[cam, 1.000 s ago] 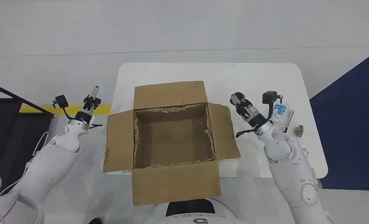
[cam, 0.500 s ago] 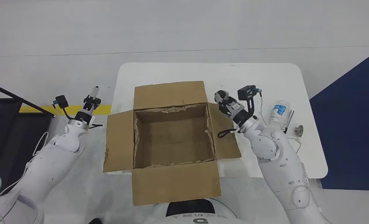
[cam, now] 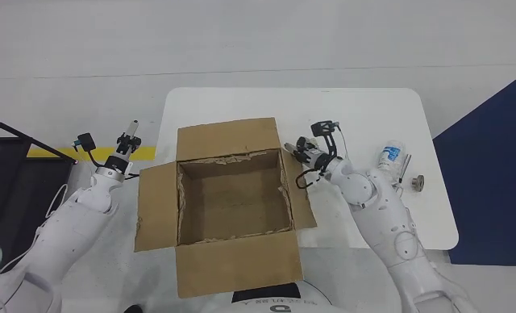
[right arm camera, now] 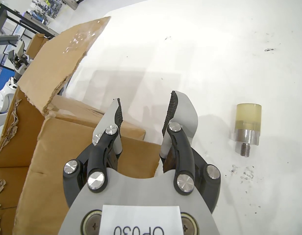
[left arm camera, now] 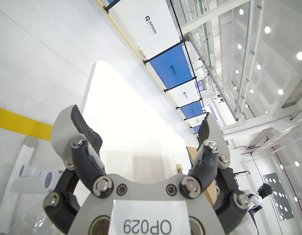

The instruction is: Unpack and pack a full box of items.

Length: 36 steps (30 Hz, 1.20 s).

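An open cardboard box (cam: 230,196) with a bare brown inside stands on the white table (cam: 355,111), its four flaps spread. My right gripper (cam: 300,149) is at the box's right flap near the far corner. In the right wrist view it (right arm camera: 144,111) is open, with its fingertips just over that flap's (right arm camera: 92,133) edge and nothing held. My left gripper (cam: 129,135) hangs off the table's left side, pointing away from me. Its fingers (left arm camera: 141,125) are open and empty.
A white bottle with a blue label (cam: 391,157) and a small grey metal part (cam: 417,182) lie on the table's right side. A metal stud with a yellowish cap (right arm camera: 246,128) lies beside the right gripper. A dark rack (cam: 24,176) is left of the table.
My right arm has swung left from beside the bottle to the box's right flap. The box has slid left and the right flap now stands steeper. The left arm is still.
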Motion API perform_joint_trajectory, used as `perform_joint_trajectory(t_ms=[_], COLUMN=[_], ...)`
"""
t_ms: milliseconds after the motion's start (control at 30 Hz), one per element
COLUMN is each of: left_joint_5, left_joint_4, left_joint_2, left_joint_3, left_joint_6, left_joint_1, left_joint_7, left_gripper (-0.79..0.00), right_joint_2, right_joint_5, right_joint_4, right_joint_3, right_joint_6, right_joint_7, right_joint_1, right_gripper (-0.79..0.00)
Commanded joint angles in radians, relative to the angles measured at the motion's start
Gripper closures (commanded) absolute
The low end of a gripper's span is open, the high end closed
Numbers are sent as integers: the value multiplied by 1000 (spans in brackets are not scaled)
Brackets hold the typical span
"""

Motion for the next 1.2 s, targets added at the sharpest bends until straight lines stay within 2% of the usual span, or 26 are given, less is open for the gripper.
perform_joint_trajectory(t_ms=[0, 67, 100, 233, 467, 733, 800, 933, 967, 1067, 1167], left_joint_5=[0, 0, 0, 0, 0, 0, 0, 0, 0, 0, 0], left_joint_4=[0, 0, 0, 0, 0, 0, 0, 0, 0, 0, 0], left_joint_2=[0, 0, 0, 0, 0, 0, 0, 0, 0, 0, 0], left_joint_3=[0, 0, 0, 0, 0, 0, 0, 0, 0, 0, 0], left_joint_6=[0, 0, 0, 0, 0, 0, 0, 0, 0, 0, 0], left_joint_1=[0, 0, 0, 0, 0, 0, 0, 0, 0, 0, 0], left_joint_7=[0, 0, 0, 0, 0, 0, 0, 0, 0, 0, 0], left_gripper=[-785, -785, -785, -785, -785, -785, -785, -785, -785, -785, -785], right_joint_2=[2, 4, 6, 15, 23, 16, 11, 0, -2, -6, -12], right_joint_5=[-12, -13, -13, -50, -166, -272, -303, -366, -368, -384, -379], right_joint_4=[7, 1, -5, -50, -122, -145, -103, -33, -24, 60, 122], right_joint_3=[9, 25, 37, 85, 108, 95, 85, 51, 44, 38, 24], right_joint_6=[14, 20, 19, 44, 118, 243, 345, 464, 471, 508, 512], right_joint_7=[-30, -79, -107, -213, -298, -413, -370, -318, -310, -232, -177], right_joint_1=[-9, -30, -45, -112, -195, -184, -132, -41, -29, 34, 79], right_gripper=[-385, -708, -785, -785, -785, -785, -785, -760, -745, -776, -739])
